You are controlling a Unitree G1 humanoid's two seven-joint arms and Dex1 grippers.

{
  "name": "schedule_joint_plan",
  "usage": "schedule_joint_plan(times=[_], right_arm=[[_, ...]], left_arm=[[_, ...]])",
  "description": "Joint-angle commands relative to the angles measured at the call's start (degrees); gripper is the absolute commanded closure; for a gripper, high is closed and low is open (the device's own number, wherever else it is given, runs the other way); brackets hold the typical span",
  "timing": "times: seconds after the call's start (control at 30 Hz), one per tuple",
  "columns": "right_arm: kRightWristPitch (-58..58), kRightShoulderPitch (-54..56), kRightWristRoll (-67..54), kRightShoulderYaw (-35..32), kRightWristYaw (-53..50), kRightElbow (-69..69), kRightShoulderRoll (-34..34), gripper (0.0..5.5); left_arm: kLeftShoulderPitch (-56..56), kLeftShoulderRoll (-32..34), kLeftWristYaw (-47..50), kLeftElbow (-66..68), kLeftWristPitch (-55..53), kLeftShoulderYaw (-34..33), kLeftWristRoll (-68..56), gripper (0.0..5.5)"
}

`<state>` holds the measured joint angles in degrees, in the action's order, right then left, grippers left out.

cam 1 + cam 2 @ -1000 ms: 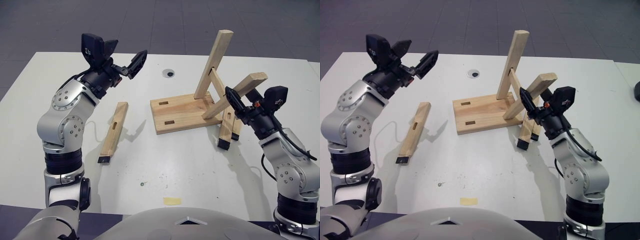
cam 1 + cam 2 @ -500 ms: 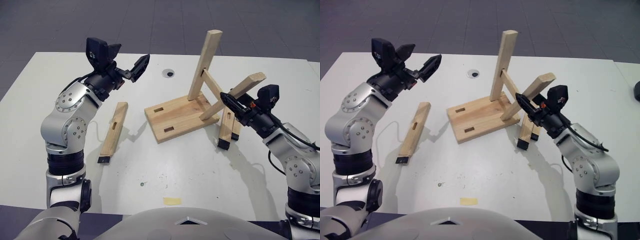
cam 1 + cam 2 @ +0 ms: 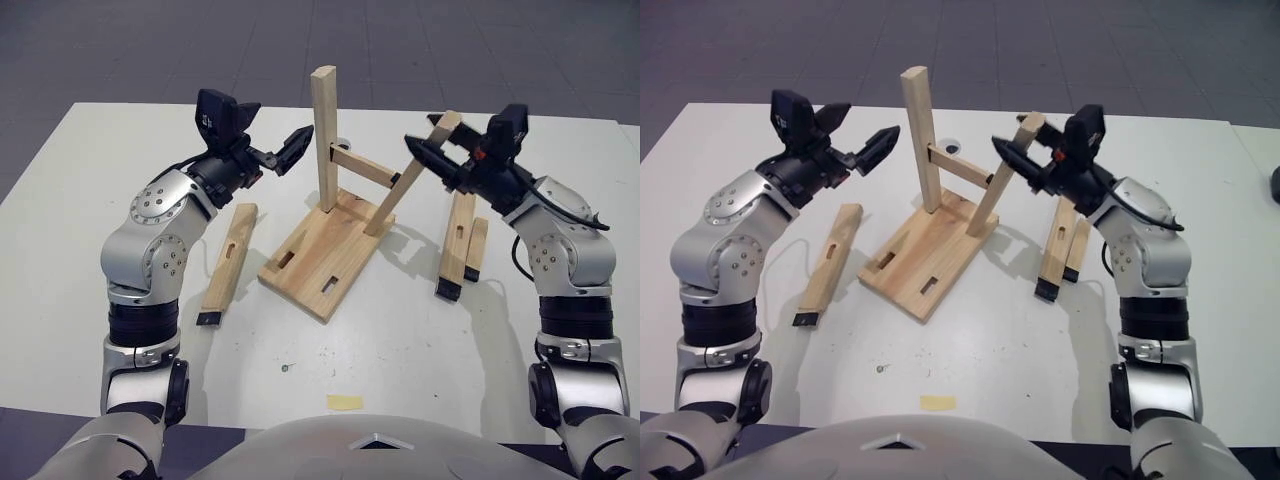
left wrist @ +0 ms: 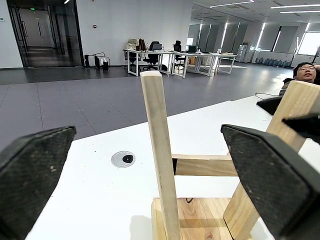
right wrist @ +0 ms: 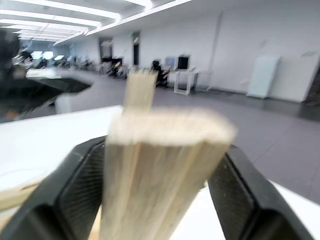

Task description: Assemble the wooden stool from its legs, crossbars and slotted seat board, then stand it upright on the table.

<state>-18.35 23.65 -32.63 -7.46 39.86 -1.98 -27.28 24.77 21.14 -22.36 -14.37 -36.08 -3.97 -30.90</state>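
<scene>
Wooden stool [image 3: 345, 235] sits half built in the middle of the table [image 3: 420, 345]: the slotted seat board [image 3: 305, 280] lies with its near slots empty, and from its far end rise an upright leg [image 3: 325, 140] and a leaning leg [image 3: 400, 190], joined by a crossbar [image 3: 362, 168]. It looks like stiff, light timber on joints that may be loose, so I'd hold the legs low. The right gripper [image 3: 425, 148] is clamped on the leaning leg's top, and the left gripper [image 3: 872, 120] gapes wide and empty, just left of the upright leg
</scene>
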Motion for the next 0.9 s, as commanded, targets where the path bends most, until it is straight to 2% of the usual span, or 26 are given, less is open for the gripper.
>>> schedule_joint_plan(times=[0.03,0.17,0.37,0.47,0.6,0.7,0.9], right_arm=[[0.5,-4.1,0.6,-3.0,-6.8,-6.3,3.0,1.77],[-1.5,-10.1,-2.7,-5.7,-15.9,-17.0,7.9,1.08],[1.1,-18.9,-5.7,-10.2,-31.2,-28.2,19.0,0.11],[-0.4,-21.6,-2.0,-6.8,-36.3,-29.2,22.0,0.11],[-5.4,-20.0,2.5,-2.0,-42.5,-27.7,23.7,0.11],[-9.2,-15.0,3.1,0.7,-46.5,-26.6,26.2,0.11],[-7.5,-1.8,7.0,3.0,-44.7,-14.2,26.8,0.11]], left_arm=[[-0.3,0.1,-0.4,-0.2,-0.1,-0.1,0.6,0.1],[-2.4,3.7,-1.8,1.1,1.9,2.2,5.7,0.1],[-10.0,11.7,-4.1,7.6,13.7,8.9,21.8,0.1],[-13.0,13.0,-5.6,9.0,17.3,11.7,26.1,0.1],[-14.7,15.3,-7.2,12.1,24.6,18.0,35.1,0.1],[-15.2,15.3,-7.5,14.0,27.8,20.5,39.3,0.1],[-14.7,12.3,-10.4,11.8,29.4,24.1,41.4,0.1]])
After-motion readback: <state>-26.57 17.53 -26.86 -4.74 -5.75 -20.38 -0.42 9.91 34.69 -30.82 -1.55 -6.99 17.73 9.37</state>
